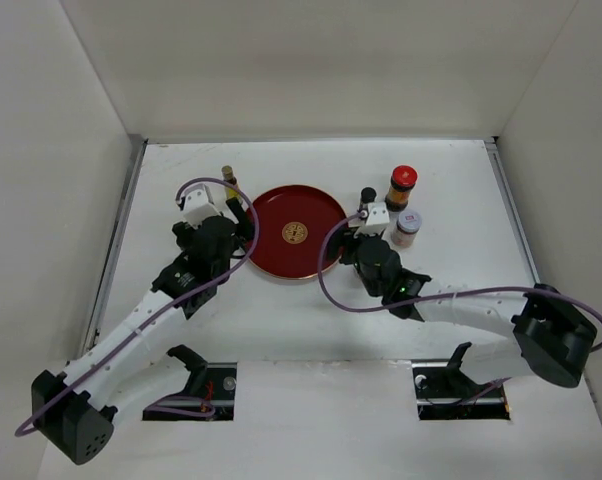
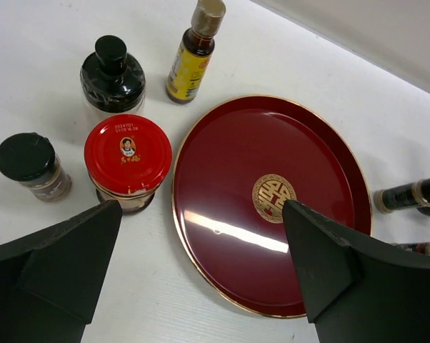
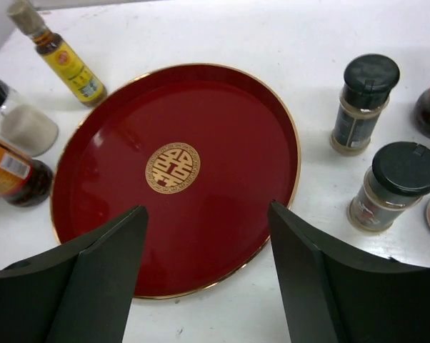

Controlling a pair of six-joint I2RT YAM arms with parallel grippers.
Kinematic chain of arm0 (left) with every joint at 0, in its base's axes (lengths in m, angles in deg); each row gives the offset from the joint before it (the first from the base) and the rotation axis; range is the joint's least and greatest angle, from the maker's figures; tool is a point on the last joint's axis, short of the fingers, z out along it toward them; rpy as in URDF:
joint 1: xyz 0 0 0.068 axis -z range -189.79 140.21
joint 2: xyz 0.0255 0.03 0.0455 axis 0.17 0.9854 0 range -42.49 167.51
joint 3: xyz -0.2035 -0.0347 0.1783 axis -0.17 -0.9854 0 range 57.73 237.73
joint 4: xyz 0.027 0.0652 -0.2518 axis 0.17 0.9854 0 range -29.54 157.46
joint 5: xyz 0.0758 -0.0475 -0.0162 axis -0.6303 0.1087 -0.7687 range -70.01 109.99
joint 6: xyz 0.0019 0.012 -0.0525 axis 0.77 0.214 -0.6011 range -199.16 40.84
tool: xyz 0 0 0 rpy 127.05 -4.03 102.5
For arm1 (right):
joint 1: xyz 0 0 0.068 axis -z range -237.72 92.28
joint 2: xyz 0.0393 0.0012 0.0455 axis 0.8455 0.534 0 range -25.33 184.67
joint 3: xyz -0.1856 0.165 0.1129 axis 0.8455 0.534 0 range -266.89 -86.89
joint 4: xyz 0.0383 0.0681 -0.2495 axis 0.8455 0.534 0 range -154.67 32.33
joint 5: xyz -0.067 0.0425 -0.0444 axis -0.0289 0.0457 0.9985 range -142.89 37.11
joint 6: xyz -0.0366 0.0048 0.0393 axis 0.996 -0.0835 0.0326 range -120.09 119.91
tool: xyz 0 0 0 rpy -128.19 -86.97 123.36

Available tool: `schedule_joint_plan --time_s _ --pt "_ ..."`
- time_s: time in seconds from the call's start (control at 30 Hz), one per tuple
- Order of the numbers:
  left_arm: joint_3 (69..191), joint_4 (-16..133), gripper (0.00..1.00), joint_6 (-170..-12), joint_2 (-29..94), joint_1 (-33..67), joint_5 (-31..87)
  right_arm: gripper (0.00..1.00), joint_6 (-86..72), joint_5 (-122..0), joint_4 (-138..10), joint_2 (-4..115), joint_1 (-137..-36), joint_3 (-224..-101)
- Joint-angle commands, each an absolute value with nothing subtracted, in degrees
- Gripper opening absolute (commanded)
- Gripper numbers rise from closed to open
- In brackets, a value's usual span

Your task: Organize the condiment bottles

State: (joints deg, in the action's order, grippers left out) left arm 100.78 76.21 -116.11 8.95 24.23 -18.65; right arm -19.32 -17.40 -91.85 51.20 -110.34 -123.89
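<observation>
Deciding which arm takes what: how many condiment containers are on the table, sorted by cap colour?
Red-lidded jars: 2
Black-capped bottles: 4
White-lidded jar: 1
Tan-capped slim bottle: 1
Total: 8

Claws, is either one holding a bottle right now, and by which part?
Nothing is held. The left claw and the right claw both stand open and empty beside the red tray.
</observation>
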Motion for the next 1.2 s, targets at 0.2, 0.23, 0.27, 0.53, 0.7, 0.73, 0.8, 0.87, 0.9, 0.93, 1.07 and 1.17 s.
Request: schedule_joint_plan --time_s 0.2,0.23,0.27,0.53,0.7,0.73,0.8,0.87,0.9,0.93,1.07,1.17 --pt "111.6 68.1 1.0 -112.1 19.7 16.9 -14.8 0.37 -18.4 -21.0 -95.7 43.0 -108.7 -121.8" --pt "113.3 68.1 1.0 -111.6 20.5 15.8 -15.0 0.33 -18.5 -21.0 -95.1 42.7 -108.7 -122.0" --pt "114.8 67.5 1.0 -111.2 21.2 15.0 -14.3 0.3 -18.6 -21.0 -94.4 42.7 -108.7 -122.2" --pt "126.9 64.2 0.39 -107.4 30.5 6.0 -5.5 0.35 -18.4 -20.0 -93.3 44.9 -108.7 -123.2" --pt "137.2 72.2 0.44 -105.7 41.1 3.9 -1.6 0.43 -18.3 -19.8 -93.8 44.5 -108.8 -122.9" --pt "138.8 73.2 0.51 -105.2 42.9 4.0 -1.2 0.46 -18.3 -19.8 -93.9 44.5 -108.7 -122.8" --pt "141.2 74.3 0.55 -103.7 46.1 4.0 -1.7 0.49 -18.3 -19.9 -94.1 44.5 -108.7 -122.6" --pt "142.8 74.7 0.58 -103.4 49.3 3.9 -1.4 0.52 -18.2 -19.9 -94.2 44.8 -108.7 -122.6" --pt "143.5 75.4 0.58 -103.5 50.8 3.8 -1.3 0.55 -18.2 -20.0 -94.2 45.0 -108.7 -122.7" --pt "144.1 76.0 0.57 -103.3 52.0 3.7 -1.7 0.57 -18.1 -20.0 -94.2 45.2 -108.7 -122.8" --pt "144.5 76.4 0.53 -102.8 54.8 4.1 -2.6 0.66 -18.0 -20.3 -94.2 45.9 -108.7 -122.9" --pt "144.0 75.1 0.47 -101.8 55.9 4.4 -5.8 0.7 -17.9 -20.5 -94.5 45.9 -108.8 -123.0"
